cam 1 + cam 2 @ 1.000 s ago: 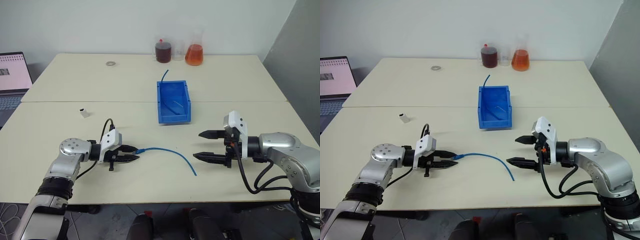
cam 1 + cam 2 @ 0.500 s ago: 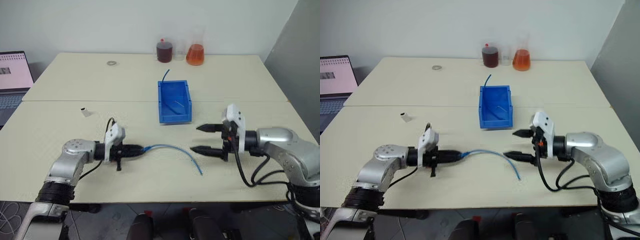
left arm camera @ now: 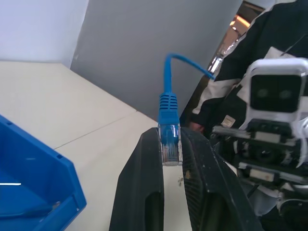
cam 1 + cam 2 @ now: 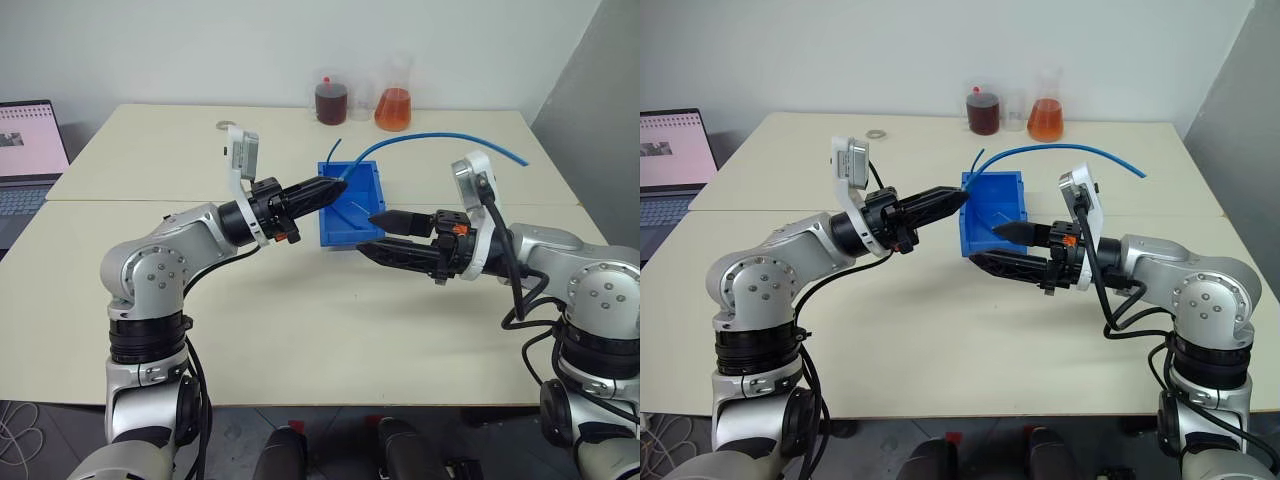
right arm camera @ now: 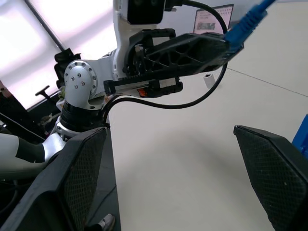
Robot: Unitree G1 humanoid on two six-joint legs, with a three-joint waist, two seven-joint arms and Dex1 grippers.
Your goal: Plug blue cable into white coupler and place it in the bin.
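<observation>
Blue cable [image 4: 440, 137]: plug end clamped between fingers of left end effector [image 4: 335, 188], raised above the surface [image 4: 280, 330]; cord arcing up and to the right over the bin [image 4: 350, 205], free tip in the air near the right arm. Plug [image 3: 169, 139] clear, pinched between both black fingers, blue boot just past the tips.
Left end effector: closed on the plug, pointing toward the right one.
Right end effector [image 4: 385, 235]: fingers spread wide, nothing held, raised just beside the bin, pointing left.
White coupler [image 5: 208, 79]: lying on the surface, well apart from both.
</observation>
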